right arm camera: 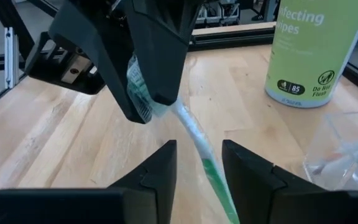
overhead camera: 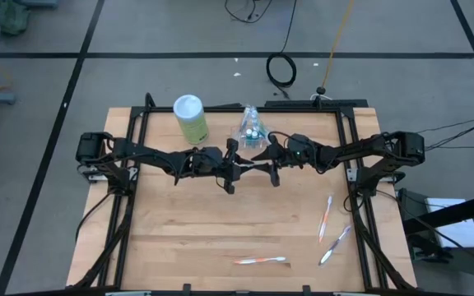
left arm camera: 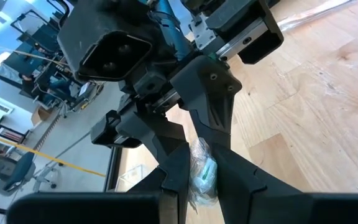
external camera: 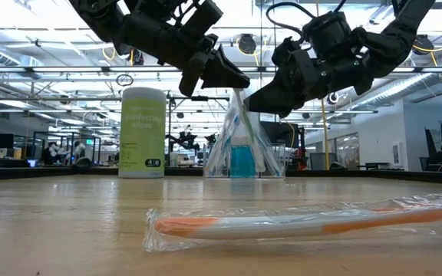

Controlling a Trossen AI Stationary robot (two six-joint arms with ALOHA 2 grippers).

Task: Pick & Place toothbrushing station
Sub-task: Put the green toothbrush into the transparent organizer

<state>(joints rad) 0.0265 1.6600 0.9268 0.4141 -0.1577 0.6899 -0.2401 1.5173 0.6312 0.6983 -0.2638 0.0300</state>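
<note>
My left gripper (overhead camera: 230, 168) and my right gripper (overhead camera: 274, 168) face each other above the middle of the table, a wrapped green-and-white toothbrush (right arm camera: 194, 140) between them. The left gripper is shut on it. The right gripper (right arm camera: 199, 171) is open, its fingers on either side of the handle. A clear box (overhead camera: 249, 127) with toothbrushes and a blue tube (external camera: 242, 159) stands upright on the table behind the grippers. Three wrapped toothbrushes lie on the table: two at the right (overhead camera: 326, 218) (overhead camera: 334, 245), one near the front edge (overhead camera: 260, 261). My left gripper pinches the toothbrush's wrapped end (right arm camera: 139, 87) between its two fingers (right arm camera: 160, 56). This end also shows between its fingers in the left wrist view (left arm camera: 204, 174). The toothbrush is lifted clear of the table and slants away toward my right gripper.
A green-and-white canister of wipes (overhead camera: 190, 117) stands left of centre at the back of the table, beside the clear box. The black frame rails (overhead camera: 352, 189) run along the table's sides. Bare wood lies in the near half of the table.
</note>
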